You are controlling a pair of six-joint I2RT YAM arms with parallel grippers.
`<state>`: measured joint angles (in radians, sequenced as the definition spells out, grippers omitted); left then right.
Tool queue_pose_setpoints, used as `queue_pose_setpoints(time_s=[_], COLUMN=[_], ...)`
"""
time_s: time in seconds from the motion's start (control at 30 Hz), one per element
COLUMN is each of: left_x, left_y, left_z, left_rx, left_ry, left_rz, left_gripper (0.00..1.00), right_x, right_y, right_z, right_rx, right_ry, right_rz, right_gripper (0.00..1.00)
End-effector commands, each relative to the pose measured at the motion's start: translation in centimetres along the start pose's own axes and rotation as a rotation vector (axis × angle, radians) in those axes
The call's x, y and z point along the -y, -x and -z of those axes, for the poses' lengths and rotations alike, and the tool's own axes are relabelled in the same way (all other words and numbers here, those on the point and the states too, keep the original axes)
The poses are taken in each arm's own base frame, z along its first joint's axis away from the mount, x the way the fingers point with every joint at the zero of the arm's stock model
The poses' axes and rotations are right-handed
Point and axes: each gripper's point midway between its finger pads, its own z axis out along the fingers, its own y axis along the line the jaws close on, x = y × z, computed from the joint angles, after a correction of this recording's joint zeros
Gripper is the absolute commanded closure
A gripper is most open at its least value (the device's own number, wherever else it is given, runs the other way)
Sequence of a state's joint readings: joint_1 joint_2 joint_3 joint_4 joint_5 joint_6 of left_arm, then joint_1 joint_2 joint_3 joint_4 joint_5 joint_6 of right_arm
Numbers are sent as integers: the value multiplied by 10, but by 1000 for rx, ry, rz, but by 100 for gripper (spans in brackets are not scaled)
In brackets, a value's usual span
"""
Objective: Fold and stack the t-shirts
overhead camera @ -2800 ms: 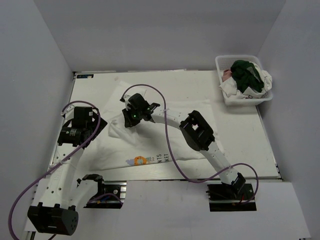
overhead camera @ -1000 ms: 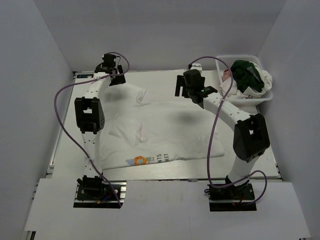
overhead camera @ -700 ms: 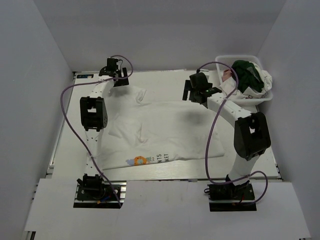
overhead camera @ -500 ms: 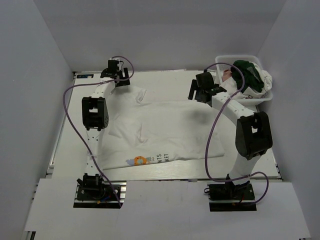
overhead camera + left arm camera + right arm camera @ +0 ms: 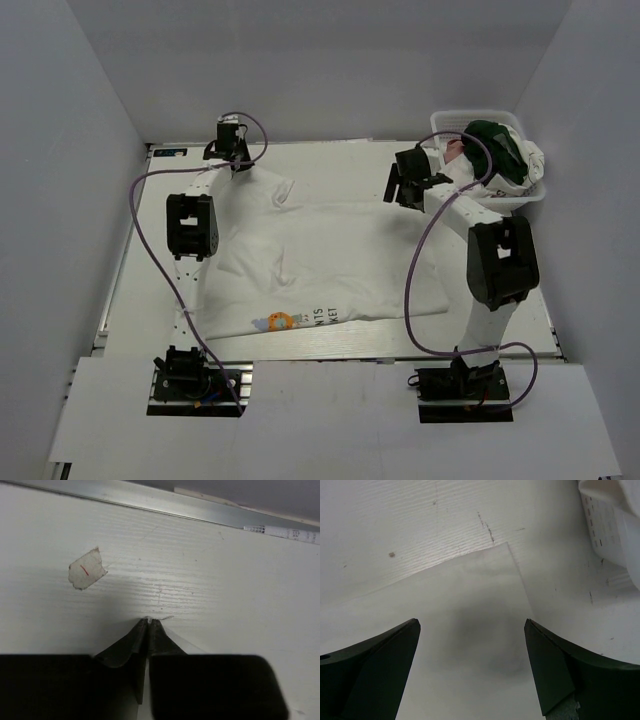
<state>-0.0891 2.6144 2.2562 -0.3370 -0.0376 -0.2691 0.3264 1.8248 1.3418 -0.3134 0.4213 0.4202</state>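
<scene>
A white t-shirt [image 5: 330, 260] with a small multicoloured graphic [image 5: 280, 320] lies spread on the table. My left gripper [image 5: 232, 162] is at its far left corner. In the left wrist view the jaws [image 5: 149, 621] are pressed together with a sliver of white cloth at their tips. My right gripper [image 5: 400, 195] hovers open over the shirt's far right corner [image 5: 470, 595], fingers on either side of the cloth [image 5: 471, 625]. A dark green t-shirt [image 5: 495, 145], a pink one [image 5: 455, 150] and a white one [image 5: 530, 160] are heaped in the basket.
The white lattice basket [image 5: 500, 203] stands at the far right, close to my right gripper, and its wall [image 5: 615, 530] shows in the right wrist view. A scrap of paper with a red mark [image 5: 86, 575] lies near the table's far metal rail [image 5: 150, 500].
Both arms reached from mid-table to the shirt's far corners. In the last second the left jaws closed at the left corner. The right gripper slid right toward the basket, still open.
</scene>
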Motion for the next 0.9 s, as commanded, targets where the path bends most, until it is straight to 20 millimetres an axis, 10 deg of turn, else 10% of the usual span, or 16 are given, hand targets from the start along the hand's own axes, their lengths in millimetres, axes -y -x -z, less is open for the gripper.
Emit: queue_pose_setpoints(time_s=[0.0, 0.13, 0.3, 0.87], left_x=[7, 6, 11, 32], left_y=[-5, -4, 18, 48], left_z=[1, 5, 17, 53], left_rx=[-2, 4, 70, 149], left_ry=[-23, -14, -30, -134], left_rz=[26, 37, 49, 55], left_gripper=[85, 100, 100, 100], right_x=[11, -3, 0, 22], right_y=[17, 47, 29, 1], right_z=[-26, -55, -92, -101], right_rx=[44, 76, -9, -93], right_ry=[-103, -116, -164, -140], right_rz=[-58, -152, -215, -181], right_gripper=[9, 9, 9, 19])
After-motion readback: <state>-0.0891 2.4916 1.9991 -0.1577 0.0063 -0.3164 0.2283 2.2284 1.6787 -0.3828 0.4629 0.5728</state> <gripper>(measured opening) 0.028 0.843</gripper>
